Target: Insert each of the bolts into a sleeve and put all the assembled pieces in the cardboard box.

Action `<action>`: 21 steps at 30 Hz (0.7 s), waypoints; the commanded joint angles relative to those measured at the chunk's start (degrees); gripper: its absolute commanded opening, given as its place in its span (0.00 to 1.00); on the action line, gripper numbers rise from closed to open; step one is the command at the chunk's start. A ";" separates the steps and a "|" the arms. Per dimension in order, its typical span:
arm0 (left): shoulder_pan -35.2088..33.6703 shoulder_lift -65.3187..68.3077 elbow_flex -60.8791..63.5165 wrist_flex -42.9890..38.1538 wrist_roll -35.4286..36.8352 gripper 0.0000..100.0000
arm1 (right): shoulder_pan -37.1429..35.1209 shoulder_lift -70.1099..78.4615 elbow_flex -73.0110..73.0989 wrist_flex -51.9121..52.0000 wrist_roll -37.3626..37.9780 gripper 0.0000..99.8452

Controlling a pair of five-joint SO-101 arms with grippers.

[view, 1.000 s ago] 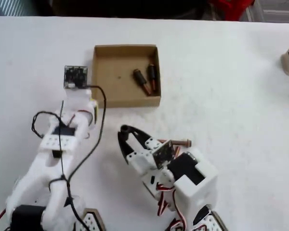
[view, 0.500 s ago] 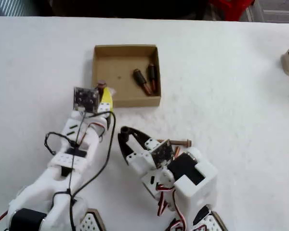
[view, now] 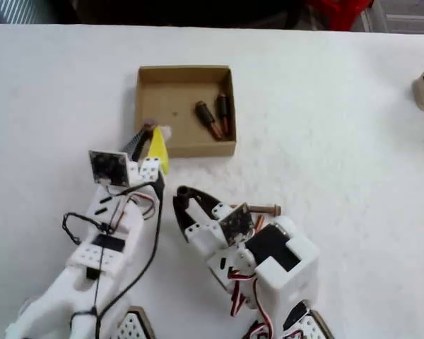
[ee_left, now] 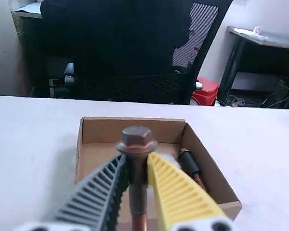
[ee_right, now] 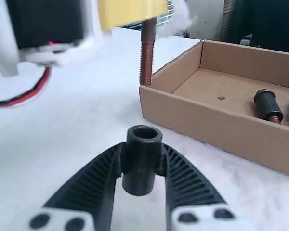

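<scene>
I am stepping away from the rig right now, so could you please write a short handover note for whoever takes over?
Left gripper: shut on a bolt, head up, by the cardboard box's left near corner.
Right gripper: shut on a black sleeve, upright, bore up.
Done: two assembled pieces lie in the box.
Left: seat the bolt in the sleeve, box it; a second bolt lies by the right arm.

The bolt is coppery metal with a dull sheen, its shank threaded. The sleeve is smooth matt black plastic. The cardboard box is matt brown card. The bench looks faintly rough.
</scene>
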State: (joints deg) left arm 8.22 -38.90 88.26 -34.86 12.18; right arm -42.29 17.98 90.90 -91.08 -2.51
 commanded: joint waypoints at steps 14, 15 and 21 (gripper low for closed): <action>6.90 -42.59 7.56 31.38 4.57 0.02 | 0.04 -0.22 -0.97 0.40 0.62 0.02; 7.25 -44.26 8.26 32.35 4.57 0.02 | 0.04 -0.22 -0.97 0.40 0.62 0.02; 10.86 -50.95 9.14 41.58 4.48 0.02 | -0.04 -0.22 -0.97 0.40 0.62 0.02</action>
State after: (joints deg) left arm 16.48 -85.32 97.67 1.89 16.31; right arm -42.29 17.98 90.90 -90.81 -2.51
